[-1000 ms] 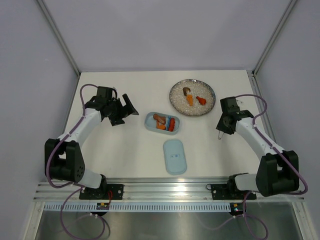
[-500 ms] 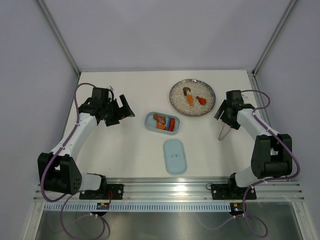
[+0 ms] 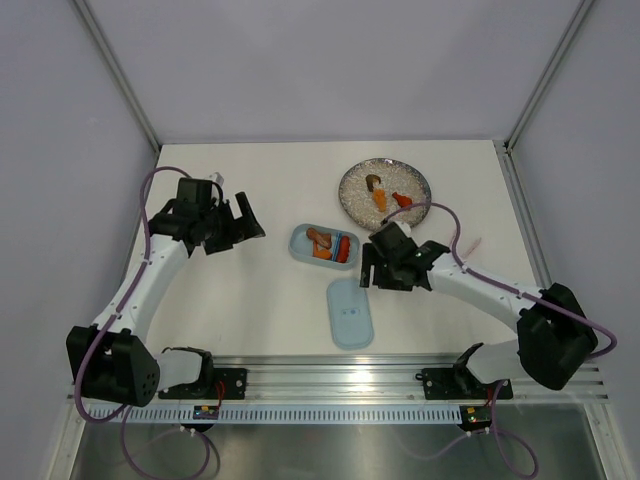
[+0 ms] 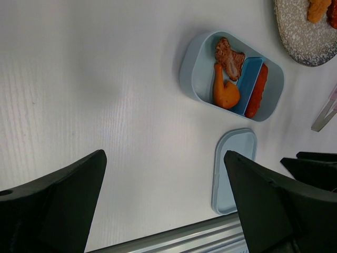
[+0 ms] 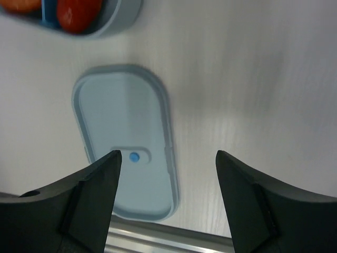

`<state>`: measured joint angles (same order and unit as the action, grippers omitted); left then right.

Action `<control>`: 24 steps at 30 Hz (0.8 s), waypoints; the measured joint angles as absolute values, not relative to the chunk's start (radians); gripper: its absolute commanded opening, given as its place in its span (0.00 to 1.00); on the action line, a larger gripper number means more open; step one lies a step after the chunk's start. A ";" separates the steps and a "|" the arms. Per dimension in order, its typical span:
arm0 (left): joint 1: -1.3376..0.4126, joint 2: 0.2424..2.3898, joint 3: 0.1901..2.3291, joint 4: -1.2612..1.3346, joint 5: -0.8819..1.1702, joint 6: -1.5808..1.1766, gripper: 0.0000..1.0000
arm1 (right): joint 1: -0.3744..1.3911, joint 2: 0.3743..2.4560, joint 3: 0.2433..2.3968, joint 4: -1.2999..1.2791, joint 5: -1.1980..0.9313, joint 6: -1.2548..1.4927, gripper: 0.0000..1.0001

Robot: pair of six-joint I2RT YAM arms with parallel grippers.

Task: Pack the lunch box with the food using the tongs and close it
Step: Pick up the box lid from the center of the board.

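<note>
The pale-blue lunch box (image 3: 300, 243) sits mid-table and holds a brown piece (image 4: 229, 52), an orange drumstick (image 4: 225, 92) and a red sausage (image 4: 256, 92). Its lid (image 3: 350, 312) lies flat just in front of it. More food (image 3: 379, 196) rests on the round speckled plate (image 3: 360, 205). The slim tongs (image 3: 470, 244) lie loose on the table to the right. My right gripper (image 3: 385, 270) hangs open over the lid's right edge (image 5: 169, 142), holding nothing. My left gripper (image 3: 245, 222) is open and empty, left of the lunch box.
The metal rail (image 3: 340, 375) runs along the near edge just past the lid. White walls enclose the table on the other sides. The right arm's forearm (image 3: 480, 290) stretches across the table right of the lid.
My right gripper opened and let go of the tongs, which now lie on the table. It then swung left from the right side to over the lid. The left arm drew back slightly.
</note>
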<state>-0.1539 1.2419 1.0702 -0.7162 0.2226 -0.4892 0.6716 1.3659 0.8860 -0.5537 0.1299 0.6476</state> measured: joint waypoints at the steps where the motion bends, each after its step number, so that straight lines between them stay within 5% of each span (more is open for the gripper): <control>1: -0.154 1.242 1.070 -0.718 0.223 -0.489 0.99 | 0.708 1.370 0.870 -0.556 0.122 0.666 0.80; 4: -0.155 1.242 1.070 -0.718 0.222 -0.489 0.99 | 0.800 1.398 0.849 -0.554 0.101 0.709 0.77; 22: -0.198 1.245 1.070 -0.717 0.220 -0.494 0.99 | 0.844 1.542 0.807 -0.462 0.076 0.781 0.24; 24: -0.206 1.246 1.070 -0.717 0.220 -0.497 0.99 | 0.844 1.542 0.807 -0.453 0.076 0.780 0.12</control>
<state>-0.2062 1.2457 1.0702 -0.7174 0.2199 -0.4973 0.8440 1.5425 0.8074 -0.4526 0.0765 0.7795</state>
